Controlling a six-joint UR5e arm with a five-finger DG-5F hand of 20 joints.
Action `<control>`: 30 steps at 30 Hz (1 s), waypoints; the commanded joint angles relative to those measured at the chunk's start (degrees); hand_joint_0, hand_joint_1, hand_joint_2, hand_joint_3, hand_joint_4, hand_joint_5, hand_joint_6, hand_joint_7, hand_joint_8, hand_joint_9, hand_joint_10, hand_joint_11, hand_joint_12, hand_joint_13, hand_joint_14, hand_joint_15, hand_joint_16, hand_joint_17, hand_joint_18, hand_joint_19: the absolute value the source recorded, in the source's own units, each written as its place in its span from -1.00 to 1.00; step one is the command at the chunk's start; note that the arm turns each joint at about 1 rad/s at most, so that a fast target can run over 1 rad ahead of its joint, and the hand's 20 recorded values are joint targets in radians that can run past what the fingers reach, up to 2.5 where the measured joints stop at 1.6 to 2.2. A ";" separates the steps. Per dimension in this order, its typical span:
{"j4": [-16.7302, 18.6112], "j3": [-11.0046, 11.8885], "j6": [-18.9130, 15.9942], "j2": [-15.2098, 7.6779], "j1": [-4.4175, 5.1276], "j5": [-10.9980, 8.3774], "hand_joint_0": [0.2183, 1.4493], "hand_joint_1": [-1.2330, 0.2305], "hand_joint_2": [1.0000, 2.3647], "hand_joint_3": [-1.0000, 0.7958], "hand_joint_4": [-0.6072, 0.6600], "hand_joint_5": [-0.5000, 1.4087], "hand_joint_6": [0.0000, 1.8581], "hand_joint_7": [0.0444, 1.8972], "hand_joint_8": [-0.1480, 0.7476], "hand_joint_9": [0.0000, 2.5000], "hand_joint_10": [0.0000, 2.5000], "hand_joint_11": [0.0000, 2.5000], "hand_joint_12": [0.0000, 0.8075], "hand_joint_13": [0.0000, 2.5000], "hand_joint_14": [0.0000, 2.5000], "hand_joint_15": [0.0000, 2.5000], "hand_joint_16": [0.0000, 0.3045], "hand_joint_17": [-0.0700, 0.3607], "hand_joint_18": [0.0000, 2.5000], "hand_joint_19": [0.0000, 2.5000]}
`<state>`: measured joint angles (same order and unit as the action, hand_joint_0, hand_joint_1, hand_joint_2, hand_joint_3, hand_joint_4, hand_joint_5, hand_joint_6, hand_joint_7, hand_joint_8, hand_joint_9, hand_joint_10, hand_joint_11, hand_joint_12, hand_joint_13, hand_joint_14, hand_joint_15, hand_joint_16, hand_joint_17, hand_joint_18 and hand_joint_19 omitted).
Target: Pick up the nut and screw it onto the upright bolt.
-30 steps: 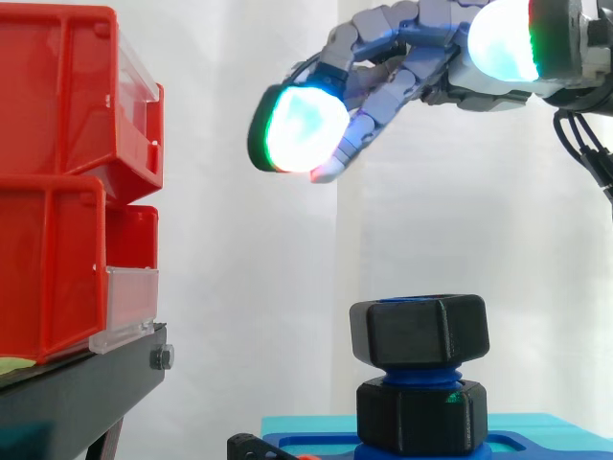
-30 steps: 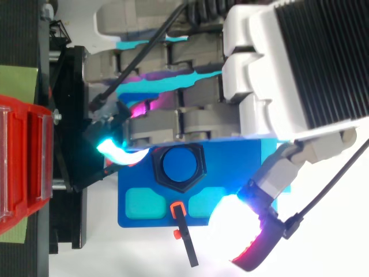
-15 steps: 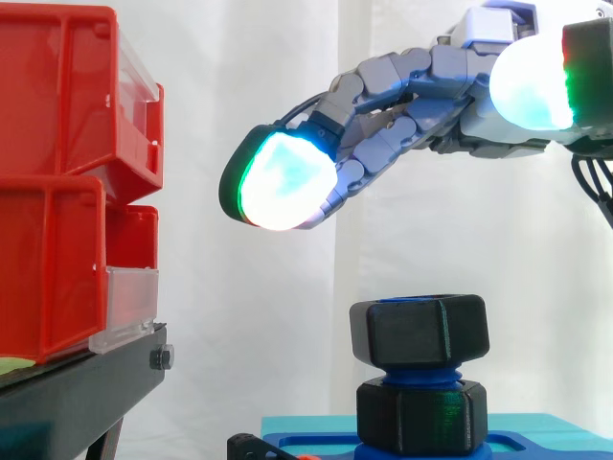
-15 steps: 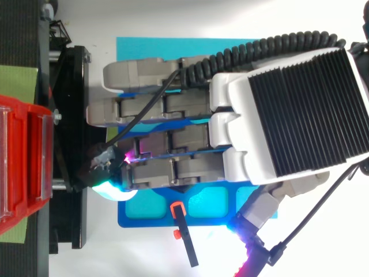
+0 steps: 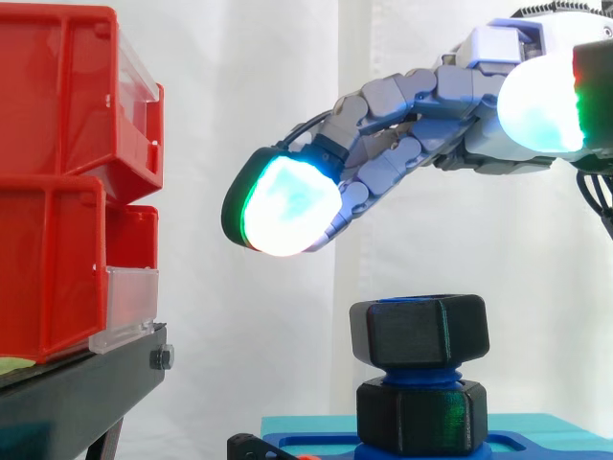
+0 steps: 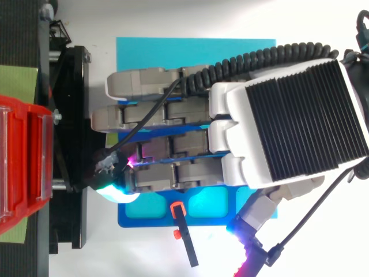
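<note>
The black nut [image 5: 419, 331] sits atop the upright blue bolt [image 5: 421, 372], above what looks like a second black nut [image 5: 419, 415] on the blue base [image 5: 536, 443]. The hand [image 5: 412, 144] hovers above it, clear of it, with fingers stretched out, apart and holding nothing.

- the bins [image 5: 57, 182] are sitting stacked on the stand [image 5: 77, 395], at the left in the side view.
- the base [image 5: 546, 446] is lying right of the stand.
- the bolt [image 5: 419, 374] is standing upright on the base, carrying the nut [image 5: 419, 331] on top.
- the hand [image 5: 402, 125] is hanging above the nut, apart from it, stretching toward the bins.
</note>
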<state>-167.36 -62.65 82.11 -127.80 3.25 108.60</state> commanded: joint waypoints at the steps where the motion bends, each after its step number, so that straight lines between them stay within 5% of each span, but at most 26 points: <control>1: -0.24 -0.02 0.50 0.01 0.00 -0.14 -0.67 0.52 -1.00 -0.44 0.16 -0.65 -0.46 -0.38 -0.16 -0.68 -1.00 -1.00 -0.08 -1.00 -1.00 -1.00 -0.63 -0.09 -1.00 -1.00; 30: 0.28 -0.02 -1.34 -2.63 -0.70 0.38 -0.66 0.49 -1.00 -0.44 0.24 -0.61 -0.46 -0.20 -0.11 -0.63 -1.00 -1.00 -0.08 -0.95 -1.00 -1.00 -0.64 -0.11 -1.00 -1.00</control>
<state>-166.96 -62.68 80.78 -130.46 2.62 108.88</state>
